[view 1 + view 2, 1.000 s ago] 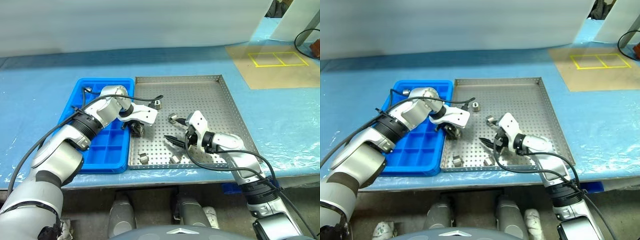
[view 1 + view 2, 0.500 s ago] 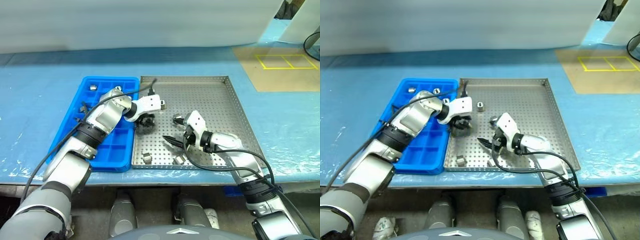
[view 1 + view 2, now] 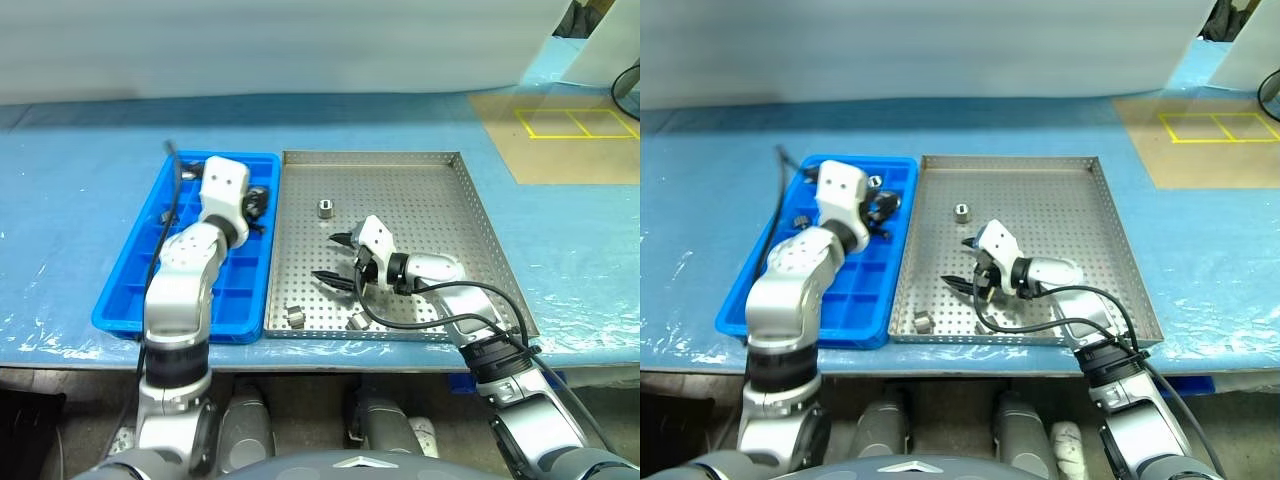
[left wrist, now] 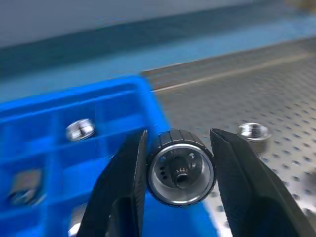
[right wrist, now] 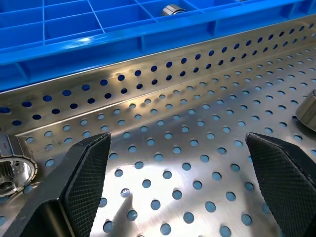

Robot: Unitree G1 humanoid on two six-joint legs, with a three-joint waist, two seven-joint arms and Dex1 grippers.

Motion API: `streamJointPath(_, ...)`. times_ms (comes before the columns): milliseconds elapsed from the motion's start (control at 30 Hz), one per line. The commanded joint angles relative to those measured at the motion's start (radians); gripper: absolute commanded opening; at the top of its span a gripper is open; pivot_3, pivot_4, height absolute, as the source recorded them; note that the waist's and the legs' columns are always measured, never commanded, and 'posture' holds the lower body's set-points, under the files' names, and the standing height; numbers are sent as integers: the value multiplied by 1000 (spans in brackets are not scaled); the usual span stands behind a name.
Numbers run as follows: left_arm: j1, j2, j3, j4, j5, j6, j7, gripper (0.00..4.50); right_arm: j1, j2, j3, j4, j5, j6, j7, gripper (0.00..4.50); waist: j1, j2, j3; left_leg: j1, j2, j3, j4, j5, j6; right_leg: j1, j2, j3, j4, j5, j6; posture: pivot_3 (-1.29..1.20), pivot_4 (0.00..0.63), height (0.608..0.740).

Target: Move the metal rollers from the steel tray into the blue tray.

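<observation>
The left gripper [image 4: 180, 170] pinches a roller [image 4: 180, 168] between its two black fingers [image 4: 123, 192], the roller's hollow end facing the wrist camera. In the head views this gripper [image 3: 254, 203] sits over the far right part of the blue tray [image 3: 125, 290], close to the rim it shares with the steel tray [image 3: 440, 230]. Other rollers already lie in the blue tray's far compartments, one of them bright at about ten o'clock from the held one [image 4: 80, 130].

The right gripper [image 3: 336, 259] is spread wide, its fingers [image 5: 84, 180] standing far apart just above the perforated floor of the steel tray, pointing toward the blue tray. It hovers near the tray's middle, holding nothing.

Loose rollers remain on the steel tray: one [image 3: 326, 208] at about twelve o'clock from the right gripper, one [image 3: 295, 316] near the front rim at about seven o'clock, and one [image 3: 357, 321] at about five o'clock, just beside the arm's cable.
</observation>
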Motion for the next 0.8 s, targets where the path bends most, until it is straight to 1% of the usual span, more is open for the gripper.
streamJointPath(33, 76, -28, 77, -128, 35, -97, 152, 1603, -35, 7, 13, 12, -2, -36, 37, 4500, 7, 0, 0, 0, 0, 0, 0, 0, 0, 0, 0, 0, 0, 0, 0, 158, 150, 740)
streamJointPath(200, 189, -54, 138, -159, 32, -173, 260, 1603, -67, 20, 30, 56, -5, -56, 77, 4500, 38, -1, 0, 0, 0, 0, 0, 0, 1, 0, -1, 0, -1, 0, 0, 209, 150, 740)
streamJointPath(400, 257, -72, 177, -152, -12, -178, 303, 1603, -99, 35, 38, 101, -11, -76, 106, 4500, 77, -1, 1, -2, 0, 0, 0, -1, 1, -1, -1, 0, -1, 0, 1, 255, 150, 740)
streamJointPath(600, 288, -55, 187, -133, -51, -179, 305, 1603, -102, 41, 36, 111, -16, -84, 117, 4500, 93, -2, 1, -2, 0, 0, 0, -1, 1, -2, -1, 0, -1, -1, 1, 260, 150, 740)
streamJointPath(800, 330, -58, 178, -114, -68, -162, 324, 1603, -93, 35, 30, 103, -17, -82, 121, 4500, 95, -2, 1, -2, 0, 0, 0, -1, 1, -2, 0, 0, -1, -1, 1, 242, 150, 740)
